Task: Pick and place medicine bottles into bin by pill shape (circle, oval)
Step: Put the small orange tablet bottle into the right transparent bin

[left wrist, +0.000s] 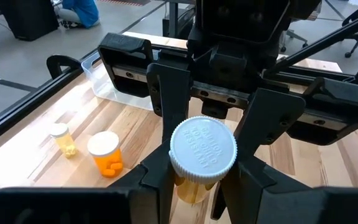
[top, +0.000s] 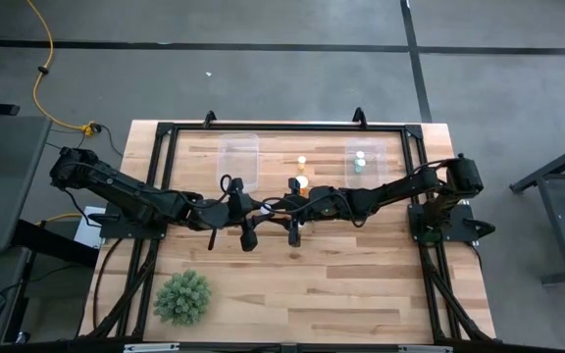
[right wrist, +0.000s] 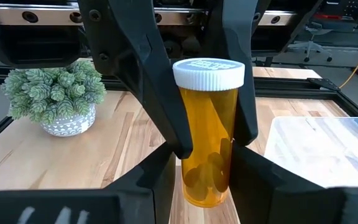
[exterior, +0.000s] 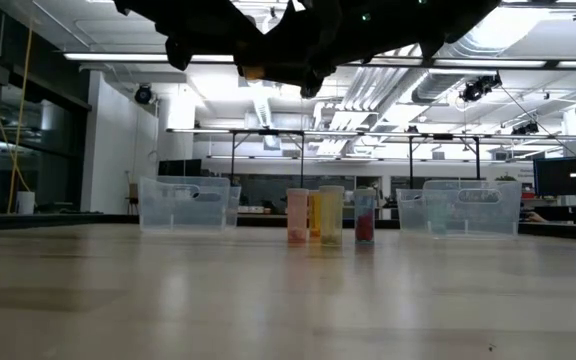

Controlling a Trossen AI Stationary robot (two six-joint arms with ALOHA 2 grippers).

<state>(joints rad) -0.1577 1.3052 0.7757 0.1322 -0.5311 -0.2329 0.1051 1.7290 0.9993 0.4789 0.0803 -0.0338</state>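
In the high view, a green spiky plant stands on the counter at the lower left of the frame, well apart from everything else. Above it, left of centre, a clear empty-looking bin sits against the counter's far edge.

The left arm reaches in from the frame's left edge and the right arm from its right edge, and they meet at the middle of the frame, raised off the counter. There the left gripper pinches an amber bottle with a white cap. In the left wrist view its two dark fingers press the bottle's sides just under the cap. The right gripper faces it head on, and its fingers lie against the lower part of the same bottle, so both grippers are closed on it. A few pills lie at the bottom of the bottle, but their shape cannot be told.

Just right of centre, beyond the grippers, two loose bottles stand on the counter: a larger orange bottle and, farther back, a small yellowish bottle. The low view shows more bottles clustered in that place.

Toward the upper right of the frame, a second clear bin holds two pale greenish bottles close together.
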